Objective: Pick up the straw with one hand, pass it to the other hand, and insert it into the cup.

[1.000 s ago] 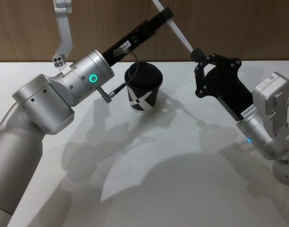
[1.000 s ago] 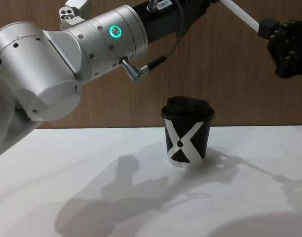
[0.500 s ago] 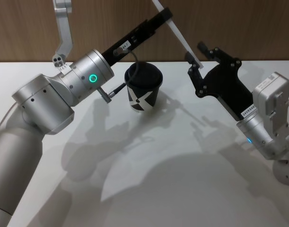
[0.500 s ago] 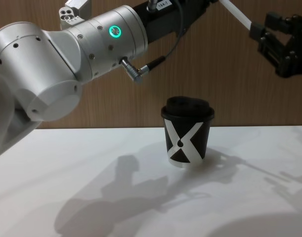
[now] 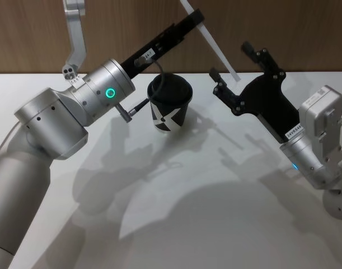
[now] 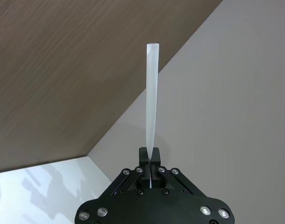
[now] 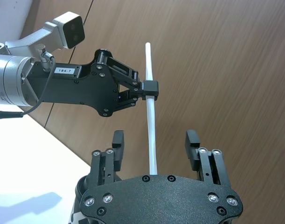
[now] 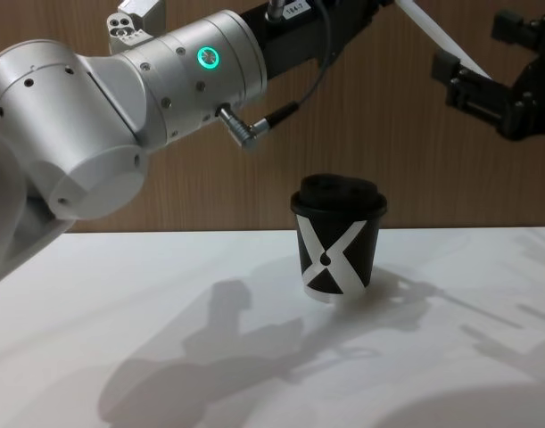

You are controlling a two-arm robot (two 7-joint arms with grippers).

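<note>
The white straw point(image 5: 217, 51) slants in the air above and to the right of the cup, with my left gripper point(image 5: 196, 17) shut on its upper part; the silver arm has a green ring. In the left wrist view the straw point(image 6: 151, 102) sticks straight out from that clamp point(image 6: 149, 158). My right gripper point(image 5: 230, 59), all black, is open, its fingers standing on either side of the straw's lower end without touching. The right wrist view has the straw point(image 7: 151, 121) between those spread fingers point(image 7: 117, 140). The black cup point(image 5: 169, 103) with a white X and domed lid stands upright on the table.
The white table point(image 5: 176, 213) stretches wide in front of the cup point(image 8: 339, 236). A brown wooden wall point(image 8: 433, 152) runs behind it. A dark cable with a metal plug point(image 8: 254, 129) hangs from the left arm just above and left of the cup.
My right gripper, shut on the straw's lower end a second ago, has spread its fingers and released it. The left gripper still holds the straw in the same place.
</note>
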